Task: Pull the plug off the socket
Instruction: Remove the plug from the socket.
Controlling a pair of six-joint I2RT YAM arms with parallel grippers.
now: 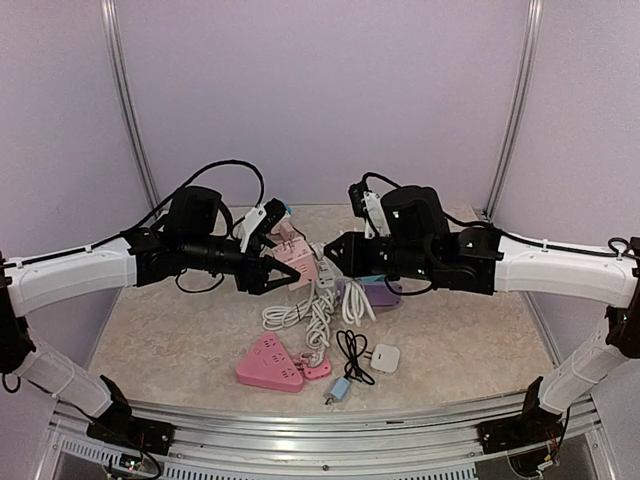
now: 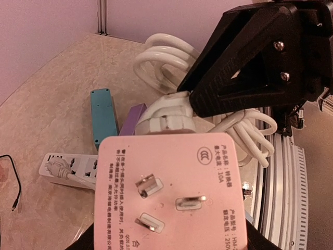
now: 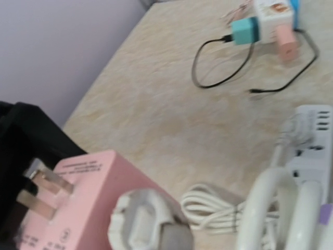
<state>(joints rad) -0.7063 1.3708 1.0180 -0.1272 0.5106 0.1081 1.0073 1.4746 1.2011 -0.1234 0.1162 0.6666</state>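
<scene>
Socket block (image 1: pixel 296 262), the pink one (3 prongs on its back), sits mid-frame in the top view, held above the tabletop (image 1: pixel 170 330) and pinched in the left gripper (image 1: pixel 280 272) jaws. In the left wrist view the white plug (image 2: pixel 165 119) is seated in its upper edge, with the right gripper (image 1: pixel 330 254) jaws pressed together on it. Not pulled out yet.
</scene>
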